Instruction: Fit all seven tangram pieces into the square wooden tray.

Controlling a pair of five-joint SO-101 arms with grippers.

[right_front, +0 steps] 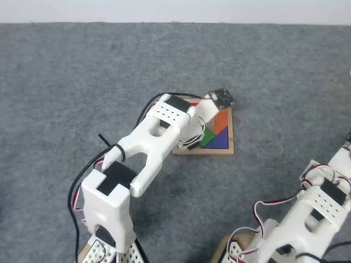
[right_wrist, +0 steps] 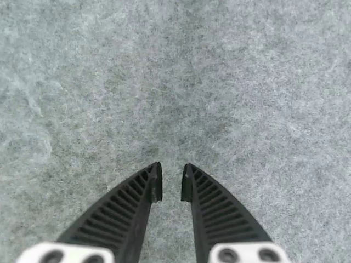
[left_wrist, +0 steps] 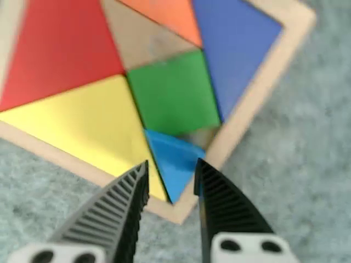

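The square wooden tray (left_wrist: 258, 93) lies on the grey carpet and holds a red triangle (left_wrist: 60, 49), a yellow triangle (left_wrist: 88, 123), a green square (left_wrist: 173, 93), a dark blue triangle (left_wrist: 236, 49) and an orange piece (left_wrist: 164, 13). A tan patch (left_wrist: 148, 44) lies between them; I cannot tell whether it is a piece or bare floor. My left gripper (left_wrist: 171, 167) is part open over a light blue small triangle (left_wrist: 174, 159) at the tray's corner, slightly tilted beside the green square. The right gripper (right_wrist: 171, 183) is slightly open over bare carpet. From above, the left arm (right_front: 164, 123) covers part of the tray (right_front: 231, 143).
Grey carpet (right_front: 82, 71) spreads around the tray on all sides. The right arm (right_front: 323, 208) stands folded at the near right corner, well away from the tray. A pale wall runs along the far edge.
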